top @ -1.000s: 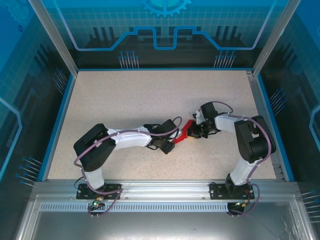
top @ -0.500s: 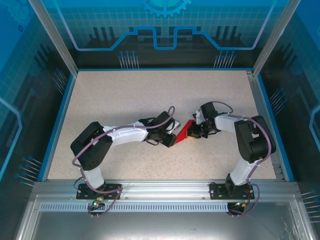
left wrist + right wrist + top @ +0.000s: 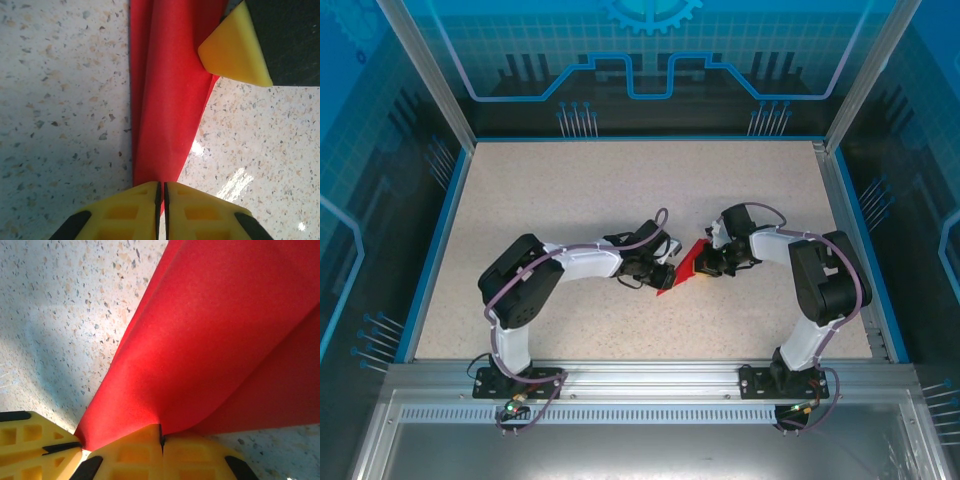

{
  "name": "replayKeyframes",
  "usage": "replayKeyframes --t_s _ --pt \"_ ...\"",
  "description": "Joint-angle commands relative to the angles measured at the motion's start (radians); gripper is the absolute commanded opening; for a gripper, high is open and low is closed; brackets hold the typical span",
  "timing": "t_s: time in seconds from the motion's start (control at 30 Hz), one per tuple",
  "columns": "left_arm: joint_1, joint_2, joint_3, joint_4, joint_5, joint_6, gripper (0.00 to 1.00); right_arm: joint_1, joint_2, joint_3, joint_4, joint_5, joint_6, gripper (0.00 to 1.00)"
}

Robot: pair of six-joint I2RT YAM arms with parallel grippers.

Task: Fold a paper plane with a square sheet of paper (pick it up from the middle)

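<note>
Left pincer [image 3: 161, 200] is closed tight on the narrow end of the red paper [image 3: 167, 110]. Right pincer [image 3: 161, 440] is likewise clamped on its long side edge, partway along. The paper stretches from 7 to 1 o'clock, just 3 o'clock of the tabletop's [image 3: 570, 200] centre. It is already creased lengthwise into layered panels, so I judge the folding roughly midway, with a sharp nose but no wings formed yet.

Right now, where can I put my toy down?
The far half of the table, up to the blue back rail, is bare. The middle is crowded: the left gripper and right gripper pinch the red paper there.
</note>
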Motion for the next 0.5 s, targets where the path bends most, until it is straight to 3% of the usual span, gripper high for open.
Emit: replayKeyframes --t_s 0.0,0.47 --pt "0.0 0.018 0.028 0.014 0.045 -0.013 0.13 -0.024 0.043 -0.022 0.001 0.078 -0.003 0.0" --pt "-0.007 0.029 0.031 0.025 0.066 -0.004 0.13 -0.026 0.059 -0.037 0.028 0.068 0.011 0.0"
